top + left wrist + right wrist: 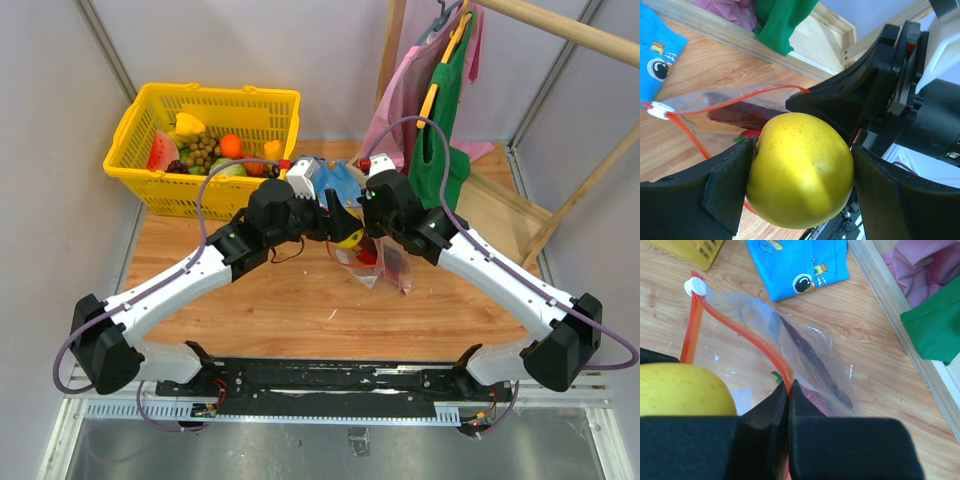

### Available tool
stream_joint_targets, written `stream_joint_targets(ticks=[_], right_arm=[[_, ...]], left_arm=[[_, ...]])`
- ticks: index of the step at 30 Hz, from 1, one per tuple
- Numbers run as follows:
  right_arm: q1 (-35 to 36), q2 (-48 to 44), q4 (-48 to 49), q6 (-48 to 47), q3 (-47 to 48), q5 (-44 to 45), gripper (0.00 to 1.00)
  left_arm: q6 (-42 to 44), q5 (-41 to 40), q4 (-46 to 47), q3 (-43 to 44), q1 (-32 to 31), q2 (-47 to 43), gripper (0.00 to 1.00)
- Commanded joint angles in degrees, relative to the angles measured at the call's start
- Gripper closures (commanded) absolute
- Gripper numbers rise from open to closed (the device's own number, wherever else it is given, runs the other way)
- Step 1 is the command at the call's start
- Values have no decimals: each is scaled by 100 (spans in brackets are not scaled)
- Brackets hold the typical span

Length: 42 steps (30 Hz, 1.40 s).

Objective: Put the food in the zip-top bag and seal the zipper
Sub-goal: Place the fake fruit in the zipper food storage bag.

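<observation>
Apple (802, 172) sits clenched in the left pincer (801, 162) mid-counter, just above the bag's (735, 310) gaping mouth — its zipper (752, 338) edge pinched up by the right pincer (790, 390) — so the drop looks straight down beside the slice (815, 365) inside.

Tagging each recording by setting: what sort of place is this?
Probably a lab test cell, not a home: a wooden table boxed in by plain grey panels, with staged props, a yellow mesh basket of toy fruit and a wooden clothes rack.
</observation>
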Motion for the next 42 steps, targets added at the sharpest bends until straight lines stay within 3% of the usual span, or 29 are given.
stream_joint_targets(ticks=[1, 10, 28, 36, 42], right_arm=[[-86, -171, 154, 156, 63, -109, 99], [-90, -177, 177, 184, 61, -222, 99], [-98, -208, 220, 185, 10, -225, 99], [-100, -218, 217, 184, -6, -248, 99], [-104, -230, 220, 197, -25, -262, 99]], left_arm=[[91, -383, 786, -217, -232, 69, 58], [156, -788, 1282, -718, -386, 271, 49], [209, -765, 919, -596, -435, 373, 10], [169, -776, 632, -407, -435, 139, 7], [159, -1186, -159, -175, -435, -169, 8]])
